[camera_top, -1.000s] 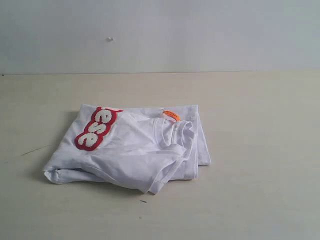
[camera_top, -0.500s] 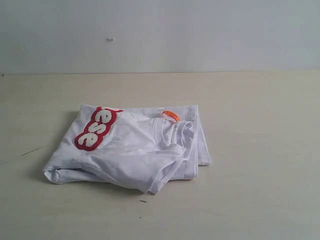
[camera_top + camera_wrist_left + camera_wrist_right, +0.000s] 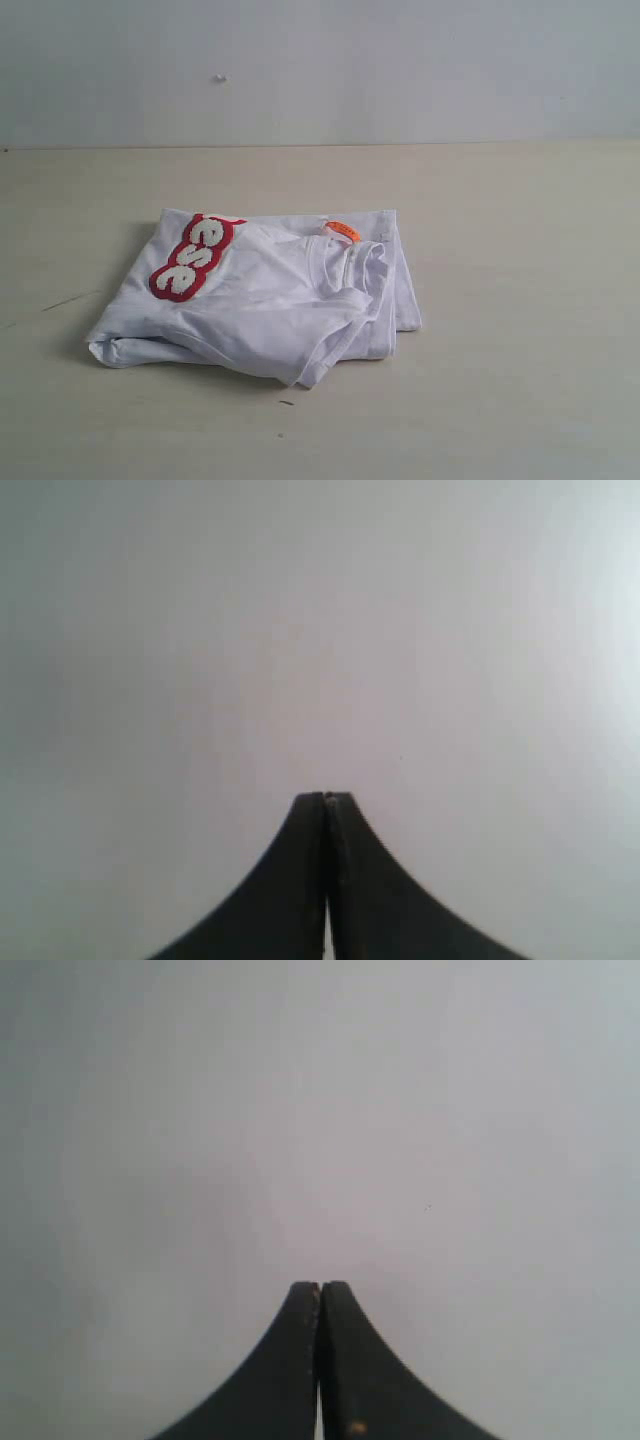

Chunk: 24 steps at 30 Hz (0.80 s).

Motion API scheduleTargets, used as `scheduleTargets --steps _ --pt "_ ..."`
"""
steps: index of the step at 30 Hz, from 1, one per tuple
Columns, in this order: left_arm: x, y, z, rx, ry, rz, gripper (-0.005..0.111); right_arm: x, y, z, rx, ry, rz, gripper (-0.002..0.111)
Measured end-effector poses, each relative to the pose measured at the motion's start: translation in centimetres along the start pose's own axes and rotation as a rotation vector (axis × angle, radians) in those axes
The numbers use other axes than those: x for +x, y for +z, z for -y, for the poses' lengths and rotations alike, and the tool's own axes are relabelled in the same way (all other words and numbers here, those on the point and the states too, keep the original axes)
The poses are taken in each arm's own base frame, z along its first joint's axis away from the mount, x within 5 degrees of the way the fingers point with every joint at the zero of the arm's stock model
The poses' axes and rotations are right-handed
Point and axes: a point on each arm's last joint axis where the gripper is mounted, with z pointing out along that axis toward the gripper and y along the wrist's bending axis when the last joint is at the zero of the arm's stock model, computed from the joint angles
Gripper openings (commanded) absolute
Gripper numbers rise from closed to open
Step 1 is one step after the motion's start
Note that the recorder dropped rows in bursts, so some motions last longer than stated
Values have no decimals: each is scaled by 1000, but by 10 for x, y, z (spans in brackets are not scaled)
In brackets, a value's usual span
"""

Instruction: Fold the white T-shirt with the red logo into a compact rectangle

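Note:
The white T-shirt point(image 3: 270, 300) lies folded into a rough, slightly skewed rectangle on the pale table, left of the middle of the exterior view. Part of the red logo point(image 3: 192, 258) with white letters shows on its upper left layer. A small orange neck tag point(image 3: 343, 231) sits by the ribbed collar on the right. Neither arm appears in the exterior view. My left gripper point(image 3: 326, 797) is shut with nothing between its black fingers, facing a blank pale surface. My right gripper point(image 3: 320, 1285) is likewise shut on nothing, over blank pale surface.
The beige table point(image 3: 520, 300) stretches around the shirt, with a pale wall point(image 3: 400, 70) behind it. A thin dark scratch point(image 3: 70, 298) marks the table left of the shirt, and a tiny dark speck point(image 3: 286, 403) lies in front of it.

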Motion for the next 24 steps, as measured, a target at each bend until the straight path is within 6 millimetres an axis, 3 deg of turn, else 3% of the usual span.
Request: scheduleTargets --steps 6,24 --pt "-4 -9 2 10 3 34 0 0 -1 0 -2 4 -1 0" --pt "-1 -9 1 -10 58 28 0 0 -1 0 -2 5 -2 0"
